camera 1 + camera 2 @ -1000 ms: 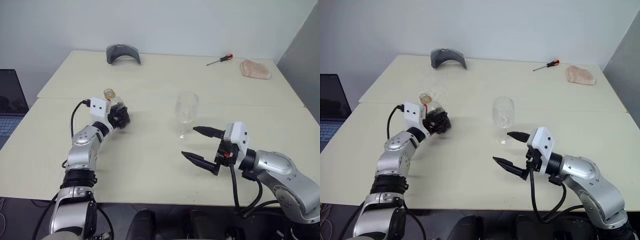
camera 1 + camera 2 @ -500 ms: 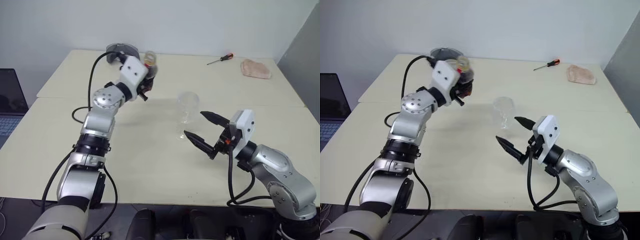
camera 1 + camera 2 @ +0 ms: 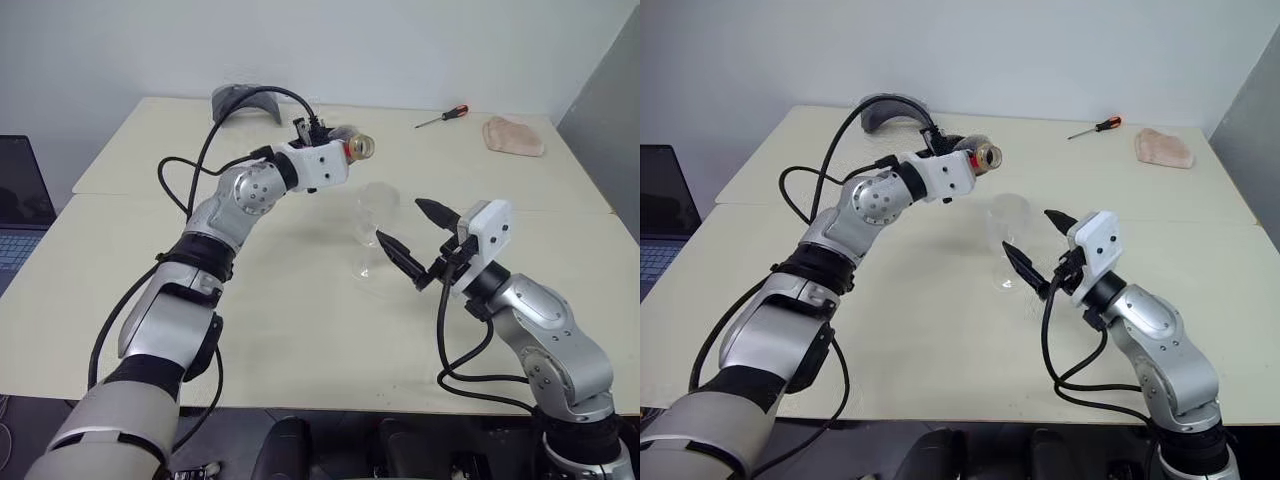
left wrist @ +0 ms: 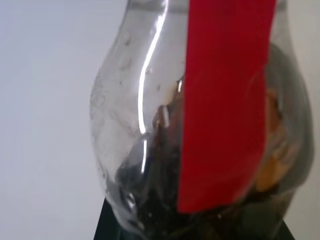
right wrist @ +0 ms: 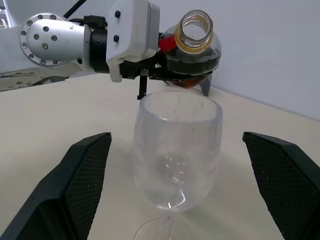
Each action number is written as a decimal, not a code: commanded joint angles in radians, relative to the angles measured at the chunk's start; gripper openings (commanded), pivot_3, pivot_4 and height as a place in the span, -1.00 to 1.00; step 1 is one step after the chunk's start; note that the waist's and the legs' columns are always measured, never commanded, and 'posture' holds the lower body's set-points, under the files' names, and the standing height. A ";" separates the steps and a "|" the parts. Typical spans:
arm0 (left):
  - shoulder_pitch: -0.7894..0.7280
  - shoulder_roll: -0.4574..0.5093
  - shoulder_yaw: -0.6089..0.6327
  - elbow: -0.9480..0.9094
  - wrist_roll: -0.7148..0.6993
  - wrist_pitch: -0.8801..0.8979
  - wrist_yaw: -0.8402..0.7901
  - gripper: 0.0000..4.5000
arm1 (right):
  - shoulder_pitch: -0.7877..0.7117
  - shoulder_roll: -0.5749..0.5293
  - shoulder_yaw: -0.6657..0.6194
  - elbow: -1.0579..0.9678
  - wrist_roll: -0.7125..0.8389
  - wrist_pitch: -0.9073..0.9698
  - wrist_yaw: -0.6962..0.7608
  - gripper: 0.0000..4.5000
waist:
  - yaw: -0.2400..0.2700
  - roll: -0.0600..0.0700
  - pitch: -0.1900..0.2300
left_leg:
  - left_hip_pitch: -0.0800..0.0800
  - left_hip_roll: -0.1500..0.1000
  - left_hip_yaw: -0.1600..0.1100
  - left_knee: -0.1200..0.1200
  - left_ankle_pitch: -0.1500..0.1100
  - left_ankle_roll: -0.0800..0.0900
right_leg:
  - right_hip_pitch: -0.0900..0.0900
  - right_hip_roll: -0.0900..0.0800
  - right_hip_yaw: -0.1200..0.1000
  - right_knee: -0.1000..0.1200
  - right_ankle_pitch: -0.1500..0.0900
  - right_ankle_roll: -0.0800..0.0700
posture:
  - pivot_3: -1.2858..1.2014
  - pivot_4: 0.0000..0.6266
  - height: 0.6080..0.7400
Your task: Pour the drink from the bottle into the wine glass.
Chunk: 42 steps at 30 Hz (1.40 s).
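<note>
Left gripper [image 5: 150, 70] clamped on bottle [image 5: 192, 57], tipped, mouth short of glass [image 5: 176, 137] rim: drink may splash tabletop [image 3: 300, 330]. Right gripper [image 3: 412, 240] wide apart short of glass, not steadying it; bump topples it.

Bottle [image 5: 192, 52]: clear glossy plastic, red label strip.
Wine glass [image 5: 176, 146]: clear, smooth, lightly speckled.
Right gripper [image 5: 181, 187]: matt black fingers [image 5: 82, 180] with fine mesh texture.
Surface [image 3: 300, 330]: pale cream, smooth, matt.
Screwdriver [image 3: 440, 118]: red glossy handle, metal shaft.
Cloth [image 3: 512, 137]: pink, soft, crumpled.
</note>
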 commanded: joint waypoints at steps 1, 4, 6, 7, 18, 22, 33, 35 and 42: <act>-0.053 0.010 -0.010 0.007 0.041 -0.077 0.052 -0.59 | -0.001 0.006 0.002 -0.015 -0.013 -0.031 0.000 1.00 | 0.000 0.000 0.000 | 0.000 0.000 0.000 0.000 0.000 0.000 | 0.000 0.000 0.000 0.000 0.000 0.000 | 0.03 -0.52 1.00; -0.068 0.015 -0.023 0.027 0.076 -0.115 0.076 -0.59 | -0.001 0.009 0.005 -0.014 -0.015 -0.027 0.008 1.00 | 0.000 0.000 0.000 | 0.000 0.000 0.000 0.000 0.000 0.000 | 0.000 0.000 0.000 0.000 0.000 0.000 | 0.03 -0.52 1.00; -0.078 0.018 -0.030 0.039 0.097 -0.136 0.089 -0.59 | -0.004 0.010 0.008 -0.013 -0.017 -0.025 0.010 1.00 | -0.001 0.000 0.000 | 0.000 0.000 0.000 0.000 0.000 0.000 | 0.000 0.000 0.000 0.000 0.000 0.000 | 0.03 -0.52 1.00; -0.085 0.021 -0.036 0.047 0.112 -0.147 0.098 -0.59 | -0.007 0.011 0.010 -0.012 -0.018 -0.022 0.008 1.00 | -0.001 0.000 0.000 | 0.000 0.000 0.000 0.000 0.000 0.000 | 0.000 0.000 0.000 0.001 0.000 0.000 | 0.03 -0.52 1.00; -0.114 0.039 -0.069 0.085 0.210 -0.198 0.185 -0.59 | -0.020 0.016 0.016 -0.017 -0.021 0.006 -0.009 1.00 | -0.001 0.000 0.000 | 0.000 0.000 0.000 0.001 0.000 0.000 | 0.000 0.000 0.000 0.001 0.000 0.000 | 0.03 -0.52 1.00; -0.118 0.046 -0.074 0.086 0.237 -0.204 0.215 -0.59 | -0.021 0.016 0.017 -0.017 -0.022 0.009 -0.011 1.00 | -0.001 0.000 0.000 | 0.000 0.000 0.000 0.001 0.000 0.000 | 0.000 0.000 0.000 0.002 0.000 0.000 | 0.03 -0.52 1.00; -0.138 0.054 -0.096 0.097 0.289 -0.215 0.283 -0.59 | -0.002 0.014 0.030 -0.011 -0.045 -0.009 -0.001 1.00 | -0.001 0.000 0.000 | 0.000 0.000 0.000 0.002 0.000 0.000 | 0.000 0.000 0.000 0.003 0.000 0.000 | 0.03 -0.52 1.00; -0.144 0.058 -0.101 0.100 0.298 -0.214 0.296 -0.59 | -0.003 0.015 0.031 -0.011 -0.048 -0.009 0.000 1.00 | -0.001 0.000 0.000 | 0.000 0.000 0.000 0.002 0.000 0.000 | 0.000 0.000 0.000 0.004 0.000 0.000 | 0.03 -0.52 1.00; -0.158 0.061 -0.109 0.115 0.313 -0.219 0.333 -0.59 | -0.007 0.018 0.030 -0.011 -0.055 -0.002 0.006 1.00 | -0.001 0.000 0.000 | 0.000 0.000 0.000 0.002 0.000 0.000 | -0.001 0.000 0.000 0.004 0.000 0.000 | 0.03 -0.52 1.00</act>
